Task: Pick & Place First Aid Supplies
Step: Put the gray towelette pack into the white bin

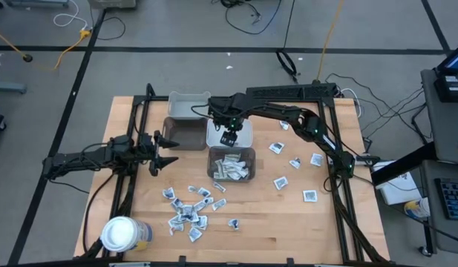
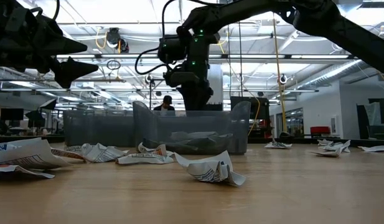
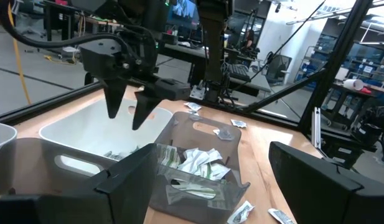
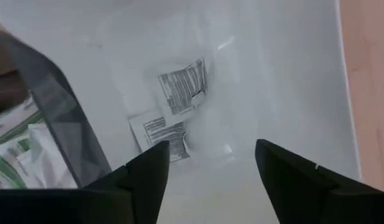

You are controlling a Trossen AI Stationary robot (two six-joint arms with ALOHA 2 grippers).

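crumpled packet (image 2: 211, 169) nearest | right gripper (image 1: 228, 138) spread, empty, over white bin (image 1: 214, 138) | left gripper (image 1: 163, 151) spread, beside bins

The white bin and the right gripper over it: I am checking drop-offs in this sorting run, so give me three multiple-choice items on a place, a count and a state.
1. Where is the right gripper?
A. above the white bin
B. over the round jar
C. over the loose packets at the table's right

2. How many packets does the right wrist view show on the white bin's floor?
A. none
B. two
C. six

3. How do the right gripper's fingers stand?
A. shut on a packet
B. shut on nothing
C. apart, holding nothing

1 A: the high view shows it over that bin.
2 B: two printed packets lie side by side.
3 C: both wrist views show a clear gap between them.
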